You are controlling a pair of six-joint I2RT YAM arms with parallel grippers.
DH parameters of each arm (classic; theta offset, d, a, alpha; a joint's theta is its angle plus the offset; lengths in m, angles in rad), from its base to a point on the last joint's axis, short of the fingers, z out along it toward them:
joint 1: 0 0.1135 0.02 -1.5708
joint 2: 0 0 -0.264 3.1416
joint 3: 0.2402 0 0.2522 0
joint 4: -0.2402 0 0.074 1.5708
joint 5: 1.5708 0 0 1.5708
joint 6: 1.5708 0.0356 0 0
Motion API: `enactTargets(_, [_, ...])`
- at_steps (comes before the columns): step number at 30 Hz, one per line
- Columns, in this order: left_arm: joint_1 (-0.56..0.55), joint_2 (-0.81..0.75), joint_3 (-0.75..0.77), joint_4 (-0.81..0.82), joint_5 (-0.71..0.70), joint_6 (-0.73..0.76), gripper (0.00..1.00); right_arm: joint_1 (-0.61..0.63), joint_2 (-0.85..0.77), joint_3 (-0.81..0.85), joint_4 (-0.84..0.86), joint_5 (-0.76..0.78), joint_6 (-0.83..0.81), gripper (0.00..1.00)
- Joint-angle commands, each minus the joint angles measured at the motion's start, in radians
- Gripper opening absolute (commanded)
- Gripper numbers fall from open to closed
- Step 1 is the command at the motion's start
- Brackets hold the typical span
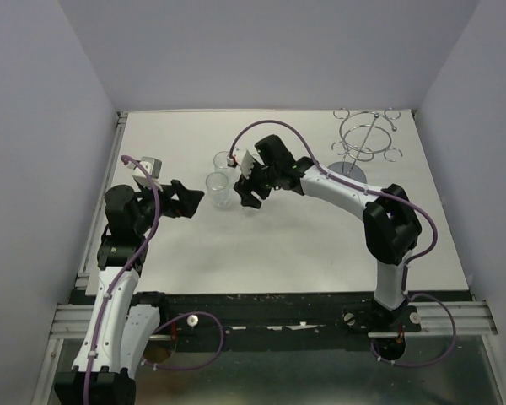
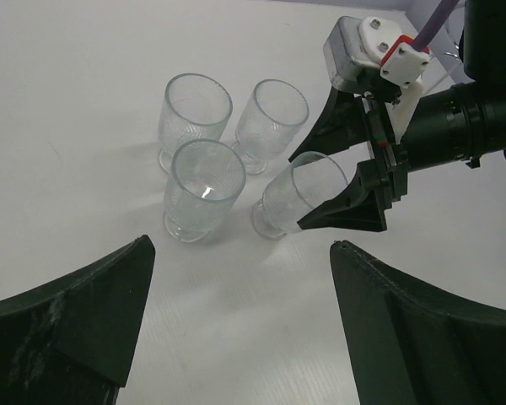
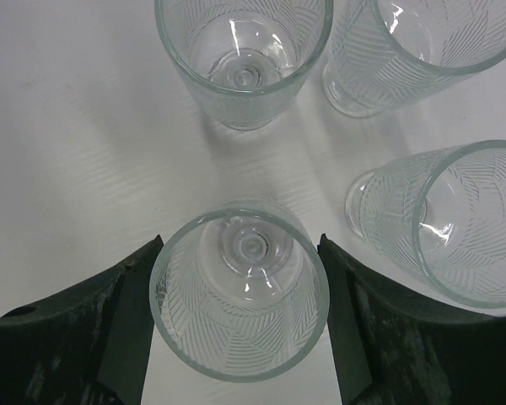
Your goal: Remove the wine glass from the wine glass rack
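Nearly done: rack (image 1: 364, 135) at back-right looks bare, wine glass (image 3: 240, 291) on table (image 1: 304, 245) by 3 other glasses (image 3: 244, 59), R pincer (image 3: 239, 245) seemingly clamped on it, L pincer (image 2: 240, 245) apart; left: let go.

table (image 1: 304, 253): white | walls (image 1: 261, 51): pale grey | rail (image 1: 261, 304): black, near edge

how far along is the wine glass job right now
Done: the chrome wire wine glass rack shows no glass hanging, and three clear ribbed glasses stand on the white table. In hand: the right hand grips a fourth clear ribbed glass, foot seemingly on the table. Left: releasing it. The left hand is open, empty.
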Motion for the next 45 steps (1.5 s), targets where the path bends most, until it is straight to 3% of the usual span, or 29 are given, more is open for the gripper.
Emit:
enactTargets(1, [0.035, 0.014, -0.014, 0.011, -0.016, -0.014, 0.98, -0.001, 0.009, 0.053, 0.066, 0.009, 0.009, 0.09])
enactTargets(14, [0.041, 0.074, 0.010, 0.037, 0.027, 0.000, 0.97, -0.003, 0.004, 0.017, 0.078, 0.003, 0.005, 0.45])
enactTargets(22, [0.041, 0.089, 0.024, 0.047, 0.033, -0.005, 0.98, -0.003, -0.003, 0.019, 0.080, 0.001, 0.000, 0.59])
enactTargets(26, [0.041, 0.095, 0.030, 0.054, 0.035, -0.007, 0.97, -0.004, -0.017, 0.008, 0.078, 0.003, -0.002, 0.74])
enactTargets(32, [0.041, 0.106, 0.038, 0.067, 0.042, -0.013, 0.98, -0.003, -0.055, -0.010, 0.081, -0.005, -0.009, 0.90])
enactTargets(33, [0.041, 0.109, 0.040, 0.065, 0.044, -0.013, 0.98, -0.003, -0.063, -0.013, 0.086, -0.004, -0.009, 1.00])
enactTargets(41, [0.035, 0.121, 0.063, 0.057, 0.033, -0.013, 0.99, -0.003, -0.167, -0.012, 0.087, -0.008, 0.032, 1.00])
enactTargets(45, [0.033, 0.123, 0.089, 0.013, -0.092, -0.010, 0.99, -0.003, -0.304, -0.018, 0.080, 0.009, 0.006, 1.00])
